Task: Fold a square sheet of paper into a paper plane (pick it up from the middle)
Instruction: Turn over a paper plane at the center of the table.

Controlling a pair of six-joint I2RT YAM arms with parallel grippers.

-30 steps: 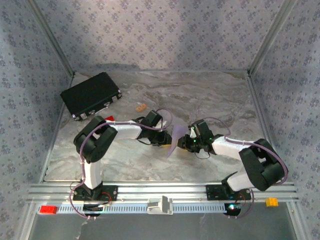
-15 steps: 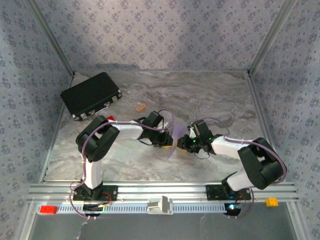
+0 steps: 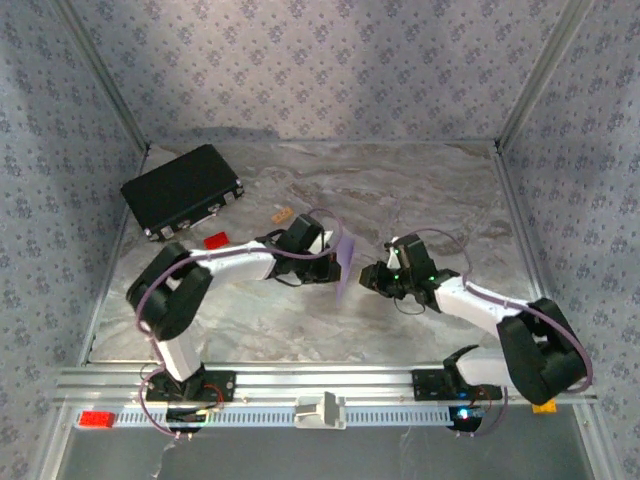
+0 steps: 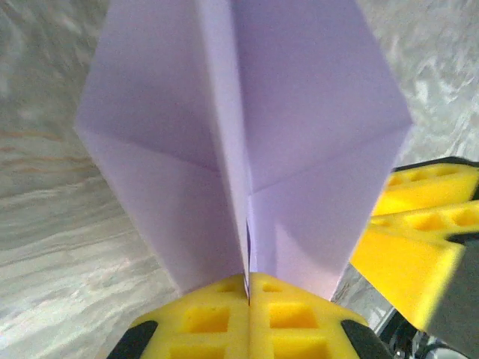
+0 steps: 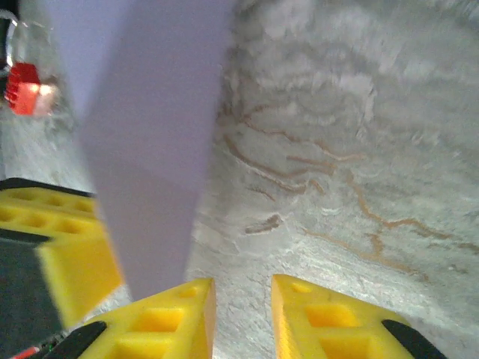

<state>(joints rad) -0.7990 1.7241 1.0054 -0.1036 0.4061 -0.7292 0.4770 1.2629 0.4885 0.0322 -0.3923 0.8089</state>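
The pale lilac paper plane is a pointed fold with a centre crease, standing on edge above the table's middle. My left gripper is shut on its centre crease, yellow pads pressed together around the paper, reaching in from the left. My right gripper stands open just right of the plane, with bare marble between its fingers. In the right wrist view the paper plane hangs left of and clear of those fingers. In the left wrist view the right gripper's yellow fingers show beside the paper.
A black case lies at the back left. A small red block and a small tan block sit on the marble table behind the left arm. Patterned walls close in the back and both sides.
My left gripper has closed fully on the plane's crease and carried it slightly farther from the arm bases. The right arm has swung outward to the right, its gripper drawn off the paper.
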